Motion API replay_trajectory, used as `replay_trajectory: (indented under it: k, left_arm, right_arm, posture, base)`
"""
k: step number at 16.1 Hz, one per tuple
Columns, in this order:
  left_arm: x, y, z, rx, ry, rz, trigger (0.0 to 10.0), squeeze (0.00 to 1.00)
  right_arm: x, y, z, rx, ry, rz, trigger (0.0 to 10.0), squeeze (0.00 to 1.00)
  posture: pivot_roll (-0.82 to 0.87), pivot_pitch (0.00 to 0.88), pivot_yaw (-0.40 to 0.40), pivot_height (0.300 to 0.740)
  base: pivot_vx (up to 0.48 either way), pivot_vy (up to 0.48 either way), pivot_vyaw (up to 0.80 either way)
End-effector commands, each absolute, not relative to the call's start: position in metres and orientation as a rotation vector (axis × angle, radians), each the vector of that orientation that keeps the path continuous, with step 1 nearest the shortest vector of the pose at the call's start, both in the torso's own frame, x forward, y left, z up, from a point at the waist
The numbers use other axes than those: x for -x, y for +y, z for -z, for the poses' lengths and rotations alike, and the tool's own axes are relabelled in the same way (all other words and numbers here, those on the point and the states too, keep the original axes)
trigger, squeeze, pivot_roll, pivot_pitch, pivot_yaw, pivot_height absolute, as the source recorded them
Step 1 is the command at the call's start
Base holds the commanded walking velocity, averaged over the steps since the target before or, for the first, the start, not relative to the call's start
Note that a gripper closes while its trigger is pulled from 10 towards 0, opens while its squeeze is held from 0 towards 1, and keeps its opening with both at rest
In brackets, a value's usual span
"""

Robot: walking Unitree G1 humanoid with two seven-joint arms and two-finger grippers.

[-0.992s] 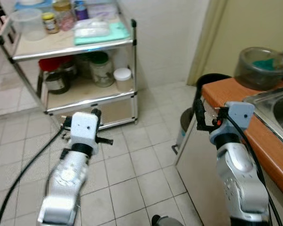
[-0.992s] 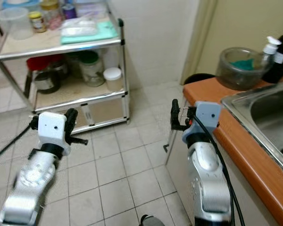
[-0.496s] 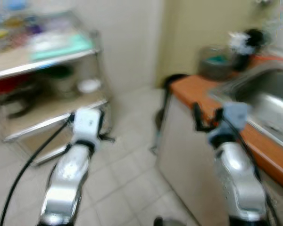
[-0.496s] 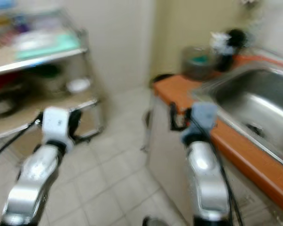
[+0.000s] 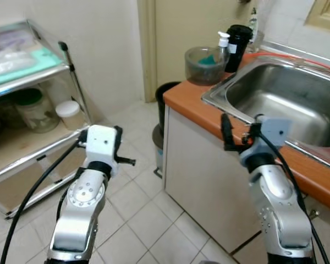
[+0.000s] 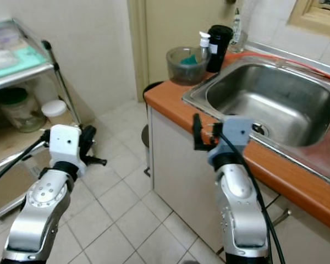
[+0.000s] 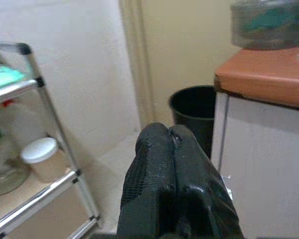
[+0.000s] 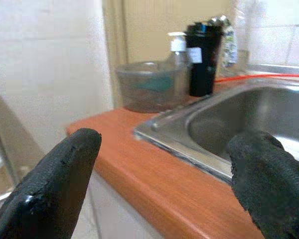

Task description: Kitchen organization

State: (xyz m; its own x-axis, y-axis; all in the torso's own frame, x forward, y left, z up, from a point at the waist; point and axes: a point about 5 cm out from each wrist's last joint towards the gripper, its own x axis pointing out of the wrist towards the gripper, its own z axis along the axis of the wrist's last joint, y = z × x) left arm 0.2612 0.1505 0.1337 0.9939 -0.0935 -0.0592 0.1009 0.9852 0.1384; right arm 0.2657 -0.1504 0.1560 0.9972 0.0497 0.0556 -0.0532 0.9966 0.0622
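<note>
Here, right claw (image 8: 164,184) gapes toward the sink (image 8: 249,117).

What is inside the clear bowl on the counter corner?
The clear bowl holds something teal-green, seen through its smoky wall. What the item is, and anything beneath it, cannot be made out.
</note>
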Motion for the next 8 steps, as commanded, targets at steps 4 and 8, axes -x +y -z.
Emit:
replay_trajectory:
  k: [4, 8]
  left_arm:
    - [-0.2645, 0.15, -0.1391, -0.118, 0.038, 0.077, 10.0, 0.0]
    - [-0.2622, 0.1507, -0.1374, -0.132, 0.051, 0.085, 10.0, 0.0]
  right_arm:
    - [-0.265, -0.1498, -0.1596, -0.059, -0.047, -0.08, 10.0, 1.0]
    - [-0.2662, -0.1464, -0.159, -0.03, -0.032, -0.099, 10.0, 1.0]
  posture:
    - [-0.07, 0.0, 0.035, 0.74]
    - [-0.07, 0.0, 0.035, 0.74]
  base:
    - [0.0, 0.0, -0.8]
    - [0.0, 0.0, -0.8]
